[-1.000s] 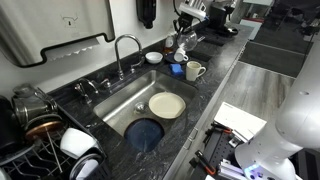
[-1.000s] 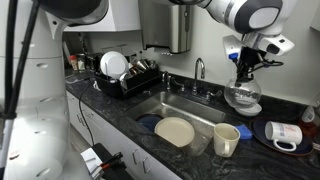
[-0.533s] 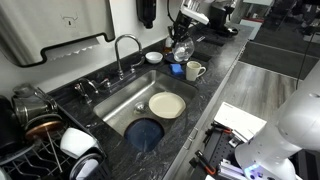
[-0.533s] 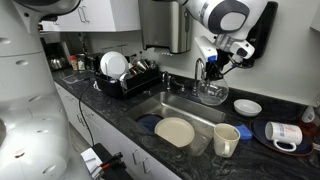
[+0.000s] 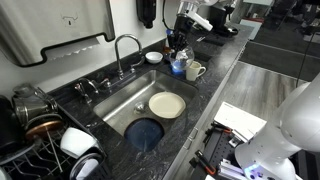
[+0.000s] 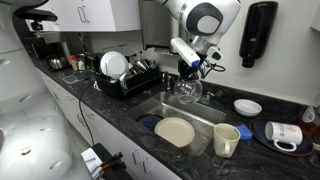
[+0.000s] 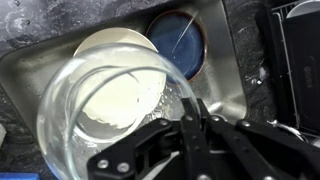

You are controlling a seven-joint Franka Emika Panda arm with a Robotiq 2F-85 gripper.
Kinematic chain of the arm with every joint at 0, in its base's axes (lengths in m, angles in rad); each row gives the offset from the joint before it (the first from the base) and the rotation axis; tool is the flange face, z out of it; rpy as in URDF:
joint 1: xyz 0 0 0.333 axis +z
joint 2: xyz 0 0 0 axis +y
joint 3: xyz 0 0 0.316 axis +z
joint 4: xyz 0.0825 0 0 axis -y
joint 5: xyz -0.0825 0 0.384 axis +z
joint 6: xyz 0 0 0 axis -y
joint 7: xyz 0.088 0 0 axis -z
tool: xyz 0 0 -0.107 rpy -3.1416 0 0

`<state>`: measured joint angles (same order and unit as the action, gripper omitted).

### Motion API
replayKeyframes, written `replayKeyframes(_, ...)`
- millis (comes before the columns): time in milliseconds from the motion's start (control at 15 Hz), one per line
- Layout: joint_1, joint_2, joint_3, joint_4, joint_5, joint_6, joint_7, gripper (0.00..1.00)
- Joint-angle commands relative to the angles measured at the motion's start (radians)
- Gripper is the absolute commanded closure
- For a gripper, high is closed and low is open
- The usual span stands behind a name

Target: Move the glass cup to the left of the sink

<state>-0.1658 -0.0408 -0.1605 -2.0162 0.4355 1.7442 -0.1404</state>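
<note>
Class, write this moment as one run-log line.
claw: shut on cup | cup: held above sink | below: cream plate, blue plate

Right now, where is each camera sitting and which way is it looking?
Exterior view: high above the dish rack end, looking along the counter over the sink; the arm shows at the far end.
Exterior view: low at the mug end, facing back toward the rack; arm overhead.
Wrist view: on the arm, looking down past the hand and glass cup into the sink.
All three share the sink and cream plate.

Clear glass cup (image 6: 188, 91), aloft over steel sink (image 6: 160, 108)
</note>
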Motion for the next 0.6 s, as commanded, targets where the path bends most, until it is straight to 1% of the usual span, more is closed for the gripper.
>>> replayKeyframes(0, 0.004, 0.001, -0.003, 0.002, -0.001, -0.001, 0.003, 0.94)
replayKeyframes(267, 0.001, 0.003, -0.009, 0.002, -0.001, 0.000, 0.003, 0.94)
replayKeyframes(333, 0.001, 0.003, -0.009, 0.002, -0.001, 0.000, 0.003, 0.99)
replayKeyframes(467, 0.025, -0.014, 0.011, -0.021, 0.057, 0.011, -0.081, 0.99)
replayKeyframes(533, 0.042, -0.027, 0.028, -0.043, 0.069, 0.048, -0.117, 0.99)
